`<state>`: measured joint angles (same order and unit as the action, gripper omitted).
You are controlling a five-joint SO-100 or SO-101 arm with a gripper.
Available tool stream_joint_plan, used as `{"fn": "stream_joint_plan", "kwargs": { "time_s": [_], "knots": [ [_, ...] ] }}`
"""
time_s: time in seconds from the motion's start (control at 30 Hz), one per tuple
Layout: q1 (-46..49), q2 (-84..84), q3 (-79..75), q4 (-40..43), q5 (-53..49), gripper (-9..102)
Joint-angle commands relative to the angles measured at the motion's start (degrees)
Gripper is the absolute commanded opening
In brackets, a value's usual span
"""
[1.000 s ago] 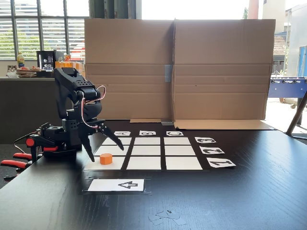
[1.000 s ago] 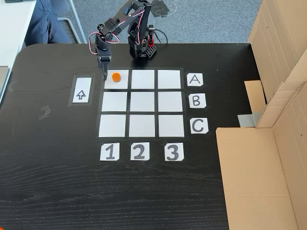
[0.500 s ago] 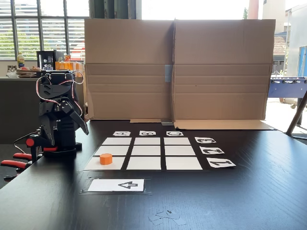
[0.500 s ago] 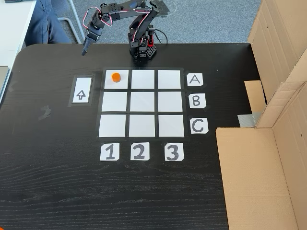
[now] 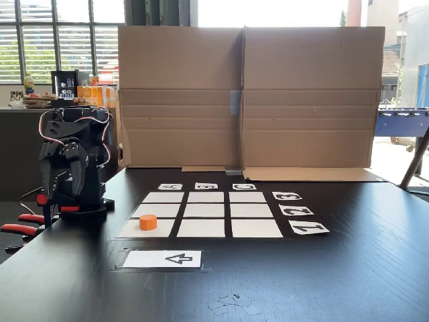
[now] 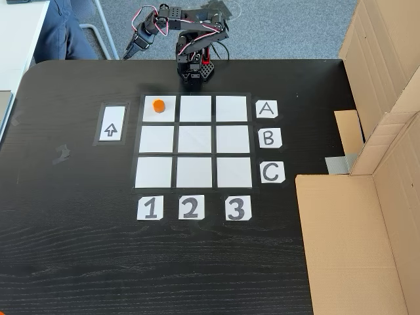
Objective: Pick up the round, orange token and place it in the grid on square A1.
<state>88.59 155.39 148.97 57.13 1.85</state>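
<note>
With the token resting on square A1, the corner of the grid nearest the arm's base, placement looks complete. Well clear of the grid, the gripper holds nothing, its opening hard to judge; only parking seems left.

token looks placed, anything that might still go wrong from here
Little remains. The token sits inside square A1 near its middle, with white showing all around it. The gripper hangs at the table's far edge beside a person's leg; a stray swing might brush it. The arm's cables trail loose near its base and could snag.
</note>
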Motion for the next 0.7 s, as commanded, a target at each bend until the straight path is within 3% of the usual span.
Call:
{"fn": "stream_joint_plan", "kwargs": {
  "time_s": [0.0, 0.67],
  "knots": [
    [1.3, 4.4, 2.1, 0.0, -0.7, 14],
    [3.4, 22.5, 25.5, -0.5, -3.3, 1]
  ]
}}
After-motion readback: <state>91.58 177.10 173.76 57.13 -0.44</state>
